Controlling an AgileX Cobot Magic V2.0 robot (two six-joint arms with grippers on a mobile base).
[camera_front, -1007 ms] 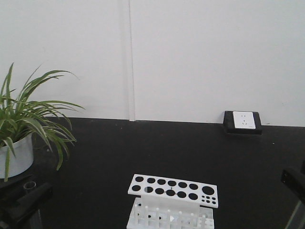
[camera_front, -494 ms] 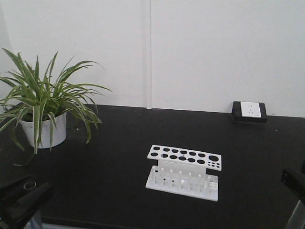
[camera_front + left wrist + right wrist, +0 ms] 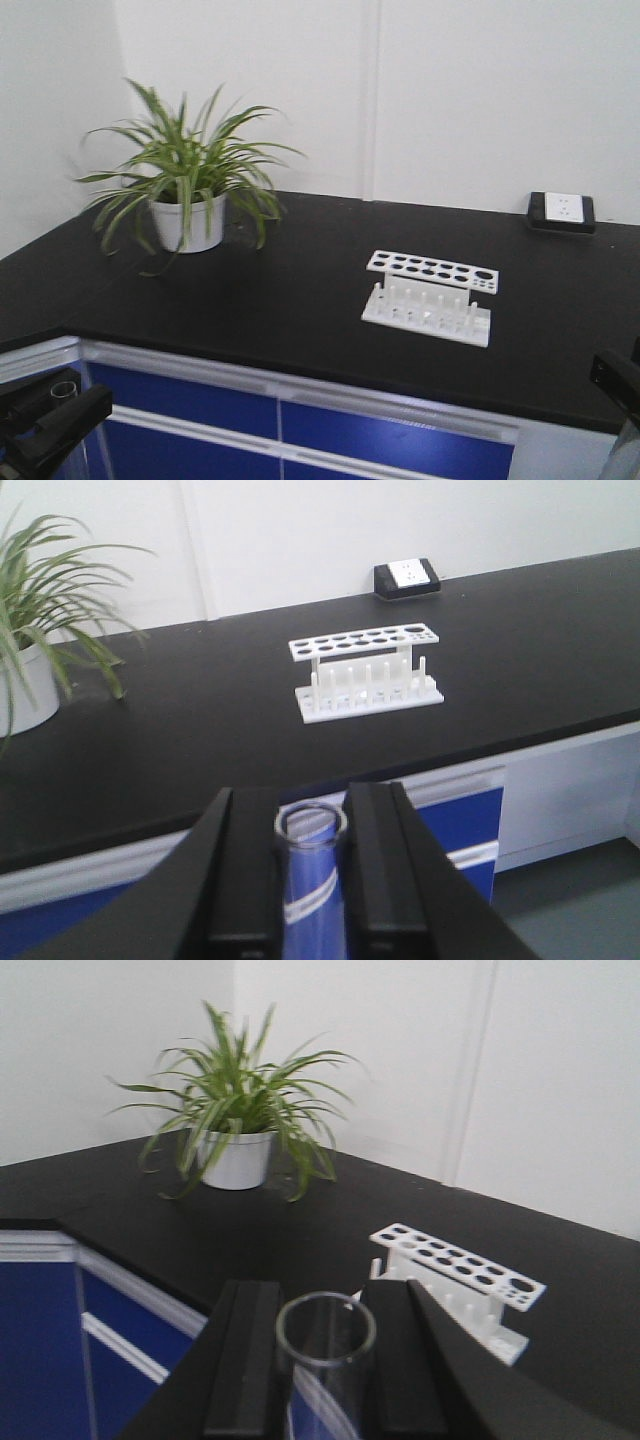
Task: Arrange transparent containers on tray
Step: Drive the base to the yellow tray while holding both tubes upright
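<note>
Two transparent containers are held. In the left wrist view a narrow clear tube (image 3: pixel 312 885) stands upright between the black fingers of my left gripper (image 3: pixel 311 825), which is shut on it. Its rim (image 3: pixel 63 388) also shows at the bottom left of the front view. In the right wrist view my right gripper (image 3: pixel 325 1325) is shut on a wider clear tube (image 3: pixel 326 1352), also upright. Only a black part of the right gripper (image 3: pixel 616 382) shows at the front view's right edge. The tray is out of view.
A white test-tube rack (image 3: pixel 430 298) stands on the black counter (image 3: pixel 250 290), with a potted spider plant (image 3: pixel 185 185) at the back left and a wall outlet box (image 3: pixel 562 211) at the back right. Blue cabinet fronts (image 3: pixel 300 430) run below the counter's edge.
The view has drawn back from the counter and turned left. The rack and plant look smaller, and the counter edge and blue cabinets have come into view. Both grippers keep their tubes.
</note>
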